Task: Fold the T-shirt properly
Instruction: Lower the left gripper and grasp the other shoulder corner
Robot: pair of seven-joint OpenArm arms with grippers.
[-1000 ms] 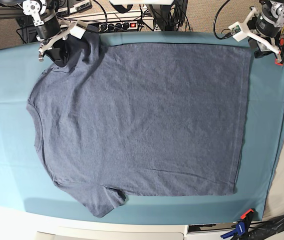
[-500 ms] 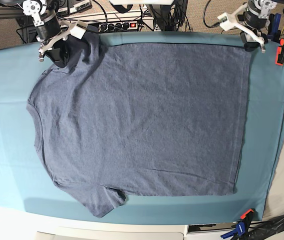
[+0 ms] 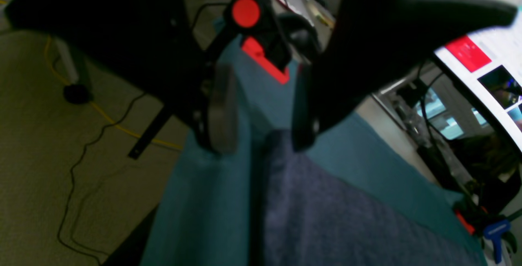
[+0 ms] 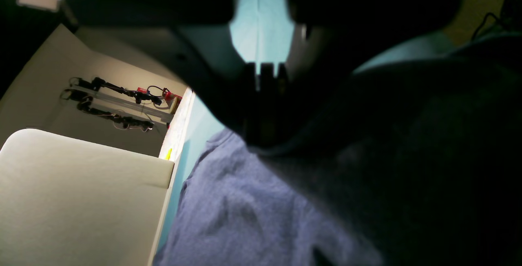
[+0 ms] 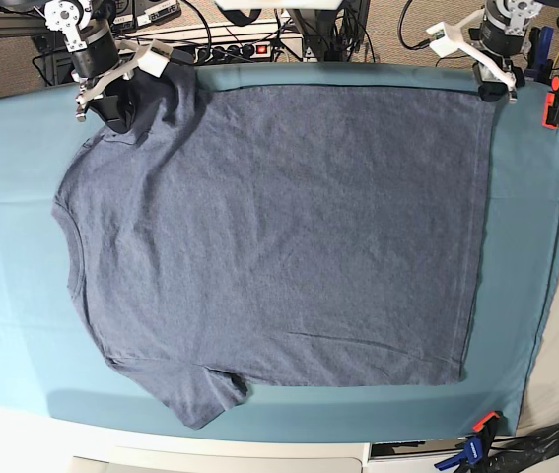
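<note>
The T-shirt [image 5: 279, 236] lies long axis nine-to-three. The right tool [image 5: 111, 94] pinches its eleven-o'clock sleeve; the left tool [image 5: 491, 84], spread, hangs over the one-o'clock hem corner.

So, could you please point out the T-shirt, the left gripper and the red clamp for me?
T-shirt [image 5: 279, 236], base view, middle of its back.
Left gripper [image 3: 261, 111], left wrist view, gap between its open fingertips.
Red clamp [image 5: 554, 101], base view, its body at the table corner.

One T-shirt [image 5: 279, 236], one table cloth [image 5: 13, 227], two clamps [image 5: 553, 101].
</note>
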